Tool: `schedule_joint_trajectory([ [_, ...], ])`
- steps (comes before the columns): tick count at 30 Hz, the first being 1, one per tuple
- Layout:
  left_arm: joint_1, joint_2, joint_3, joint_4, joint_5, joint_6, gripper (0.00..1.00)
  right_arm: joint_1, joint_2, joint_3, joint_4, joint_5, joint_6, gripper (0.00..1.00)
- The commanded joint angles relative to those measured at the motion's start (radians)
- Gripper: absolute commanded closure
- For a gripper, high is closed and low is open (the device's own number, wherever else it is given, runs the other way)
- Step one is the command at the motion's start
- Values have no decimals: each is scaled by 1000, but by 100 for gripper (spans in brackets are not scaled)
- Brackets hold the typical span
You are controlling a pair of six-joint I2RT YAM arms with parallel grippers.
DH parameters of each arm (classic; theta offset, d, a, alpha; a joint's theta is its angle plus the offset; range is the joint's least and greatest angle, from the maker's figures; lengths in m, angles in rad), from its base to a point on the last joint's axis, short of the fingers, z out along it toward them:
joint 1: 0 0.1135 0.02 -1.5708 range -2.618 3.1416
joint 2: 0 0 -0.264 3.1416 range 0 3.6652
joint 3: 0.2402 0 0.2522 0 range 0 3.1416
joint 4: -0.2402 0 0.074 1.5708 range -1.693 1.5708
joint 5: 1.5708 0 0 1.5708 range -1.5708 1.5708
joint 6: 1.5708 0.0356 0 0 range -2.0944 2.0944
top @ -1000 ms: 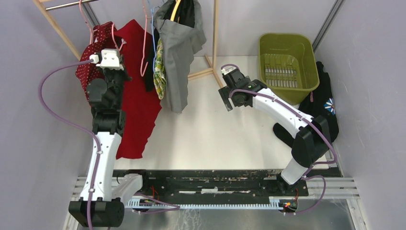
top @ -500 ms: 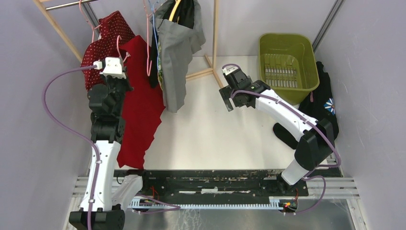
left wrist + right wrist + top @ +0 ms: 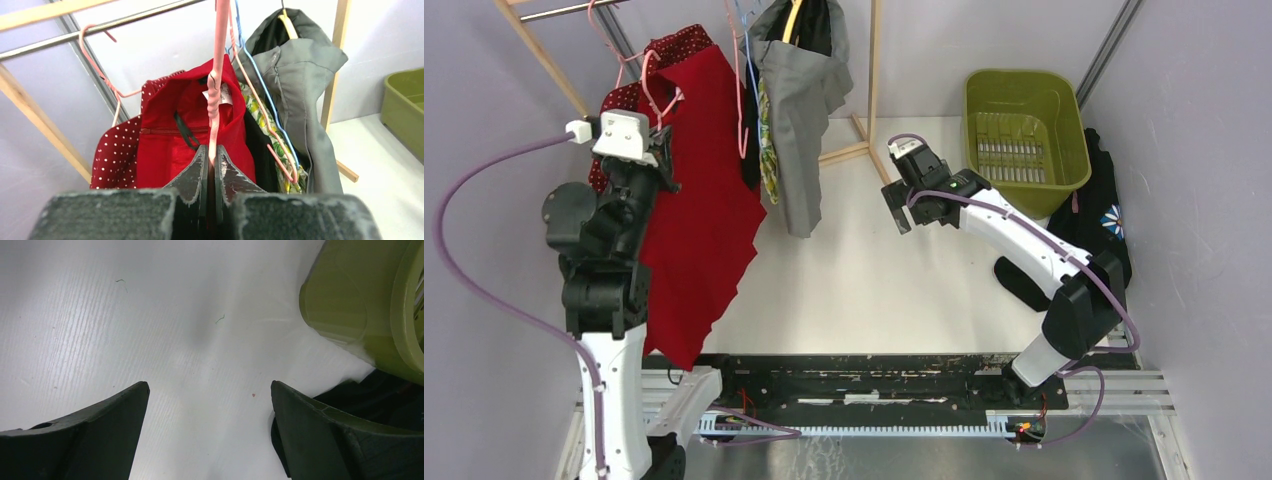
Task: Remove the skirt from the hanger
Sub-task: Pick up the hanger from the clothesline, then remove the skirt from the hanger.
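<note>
the red skirt (image 3: 704, 200) hangs straight down from the pink hanger (image 3: 216, 90) at the far left, waist on top. the left arm (image 3: 609, 290) stands tall, and the left claw (image 3: 211, 151) pinches the hanger. the right claw (image 3: 210, 386) is wide open over the table (image 3: 125, 330).

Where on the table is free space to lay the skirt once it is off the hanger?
The white table is bare between the hanging red skirt and the right gripper. Crowded: by the grey garment behind, and the black cloth beside the green basket.
</note>
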Motion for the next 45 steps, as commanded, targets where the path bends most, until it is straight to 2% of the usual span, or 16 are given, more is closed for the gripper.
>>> schedule_joint_trajectory([
  [1,4,-53,115,18,38,71,97,14,-53,-8,19,-3,13,2],
  [10,4,-98,248,77,-14,69,97,29,-76,-9,11,16,9,2],
  [16,4,-16,383,135,204,-97,97,32,-112,13,-2,73,-6,2],
  [23,-3,81,449,337,486,-360,97,33,-136,35,-19,153,-21,2],
  [26,-7,132,373,586,619,-579,97,33,-151,61,-27,203,-28,1],
  [28,-9,151,291,661,627,-657,97,33,-161,93,-35,249,-35,0],
  [37,-18,166,-59,624,559,-605,97,33,-188,264,-73,356,-86,0],
  [40,-39,181,-126,581,555,-573,97,33,-185,299,-49,379,-128,0],
  [45,-116,231,-150,454,556,-491,97,33,-165,356,-64,371,-130,0],
])
